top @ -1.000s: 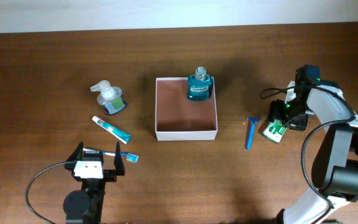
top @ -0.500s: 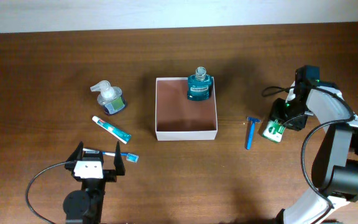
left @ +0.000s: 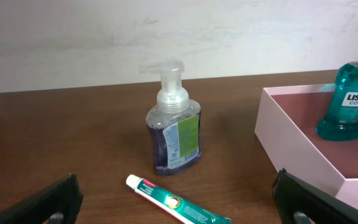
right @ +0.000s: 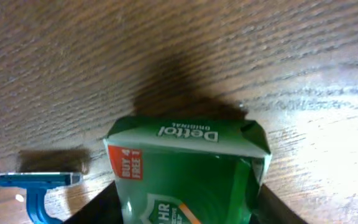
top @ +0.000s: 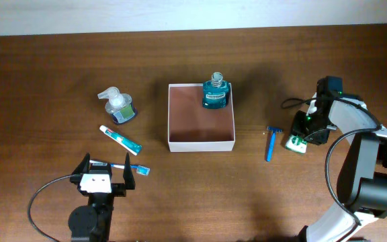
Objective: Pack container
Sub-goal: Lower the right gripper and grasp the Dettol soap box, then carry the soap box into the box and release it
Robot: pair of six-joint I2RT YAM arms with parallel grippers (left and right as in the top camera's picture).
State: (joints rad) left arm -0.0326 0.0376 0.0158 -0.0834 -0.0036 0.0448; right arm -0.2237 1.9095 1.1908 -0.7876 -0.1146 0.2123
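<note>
The container (top: 168, 117), a shallow white-walled box (left: 297, 146) with a pinkish-brown inside, stands mid-table. A teal mouthwash bottle (top: 215, 93) stands upright in its far right corner (left: 351, 99). At the right, my right gripper (top: 298, 137) is down on a green soap pack (top: 295, 142). In the right wrist view the pack (right: 188, 162) fills the gap of the gripper (right: 188, 211), and a dark finger (right: 98, 208) presses each side. My left gripper (top: 105, 171) stands wide open at the front left, holding nothing (left: 179, 211).
A blue razor (top: 271, 142) lies just left of the soap pack (right: 36, 186). Left of the container stand a foam pump bottle (top: 117, 105) and a toothpaste tube (top: 120, 139). A toothbrush (top: 123, 166) lies by the left gripper. Both (left: 173, 134) (left: 176, 203) show in the left wrist view.
My right gripper has narrowed round the green soap pack and come down slightly. The left arm has not moved.
</note>
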